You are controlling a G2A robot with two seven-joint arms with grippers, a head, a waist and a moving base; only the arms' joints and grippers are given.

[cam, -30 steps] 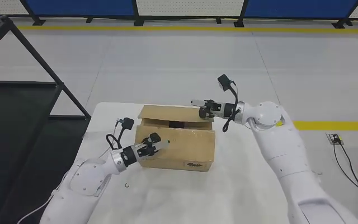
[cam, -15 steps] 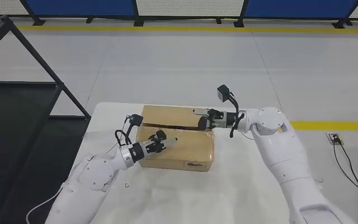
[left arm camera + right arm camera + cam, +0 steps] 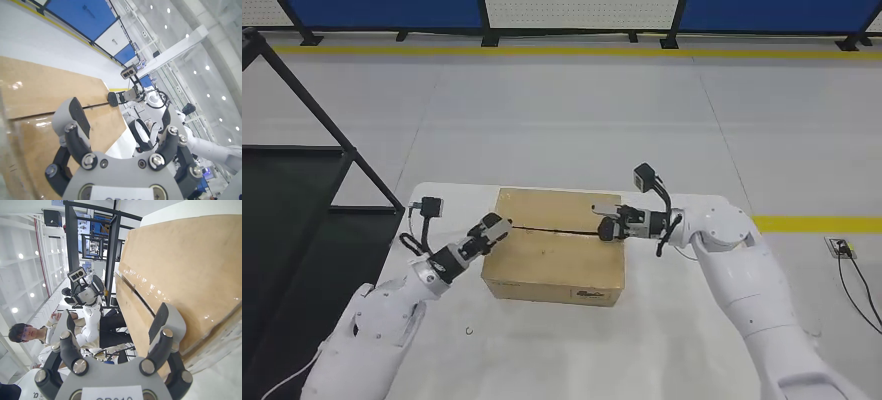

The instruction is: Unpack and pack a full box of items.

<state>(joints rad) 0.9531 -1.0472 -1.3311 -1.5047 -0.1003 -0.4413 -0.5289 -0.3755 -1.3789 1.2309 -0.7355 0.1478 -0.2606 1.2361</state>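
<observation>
Left gripper point(image 3: 496, 228) — jaws spread — sits at the closed box's point(image 3: 552, 258) left edge (centre frame); right gripper point(image 3: 600, 211), also spread, at the seam's right end.

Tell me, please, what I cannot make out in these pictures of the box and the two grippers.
- Contents of the cardboard box: hidden in every view, since the box is shut.
- Label on the box's front, top view: too small to read.
- Small thing on the table, top view: too small to identify.
- Whether the left gripper or right gripper touches the box: no view settles it.
</observation>
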